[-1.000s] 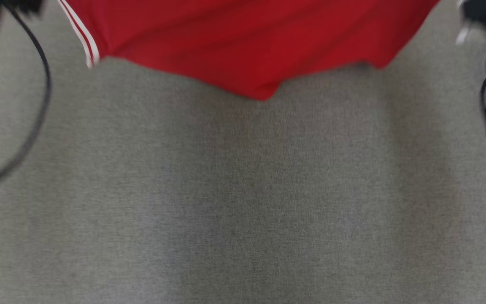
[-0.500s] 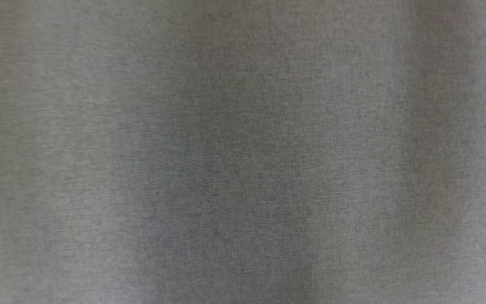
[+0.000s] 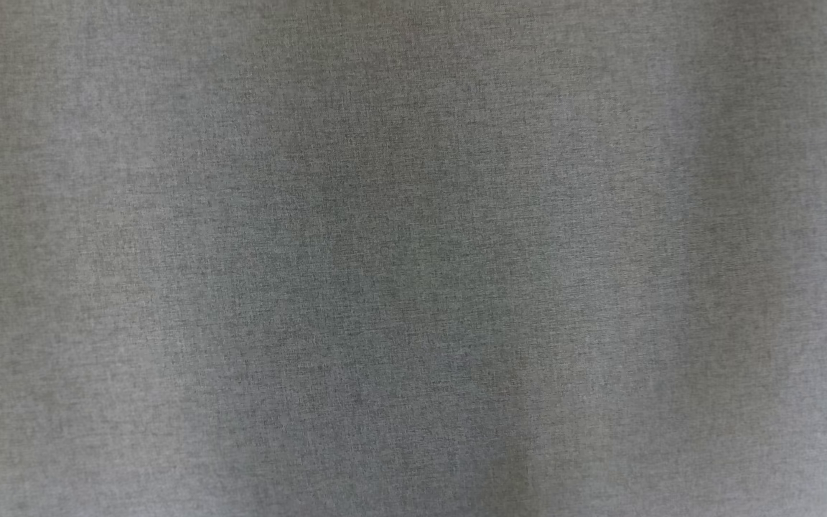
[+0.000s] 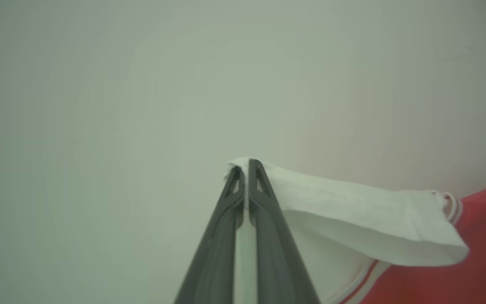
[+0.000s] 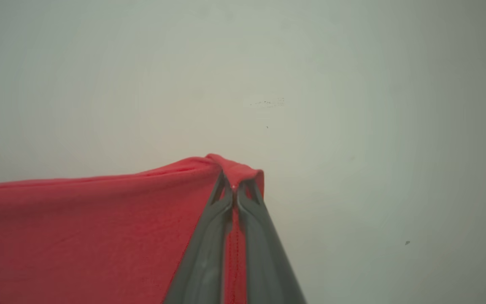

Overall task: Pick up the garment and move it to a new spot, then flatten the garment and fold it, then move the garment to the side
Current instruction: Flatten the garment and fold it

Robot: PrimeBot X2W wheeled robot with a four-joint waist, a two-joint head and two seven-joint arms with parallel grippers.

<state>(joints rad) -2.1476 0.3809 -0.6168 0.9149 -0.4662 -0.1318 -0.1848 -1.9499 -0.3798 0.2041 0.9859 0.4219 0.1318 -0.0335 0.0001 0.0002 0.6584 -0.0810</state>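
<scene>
Two darker, soft-edged shadow bands cross the grey woven surface in the head view, one broad through the middle and one narrower toward the right, and the weave of the cloth is plain to see. In the left wrist view the left gripper has its two dark fingers pressed together at the tips, pinching a white fold of the garment; that white part runs from the fingertips to the right of the view, sagging a little, and meets the red part at the lower right, where a striped trim of white and red edges the seam. Behind it lies a pale, featureless background. In the right wrist view the right gripper is likewise clamped, its fingertips closed on a bunched corner of the red fabric, which peaks just above the tips. From there the red cloth stretches to the left edge of the view, its upper edge nearly level. The backdrop there is pale, with a few faint dark specks.
</scene>
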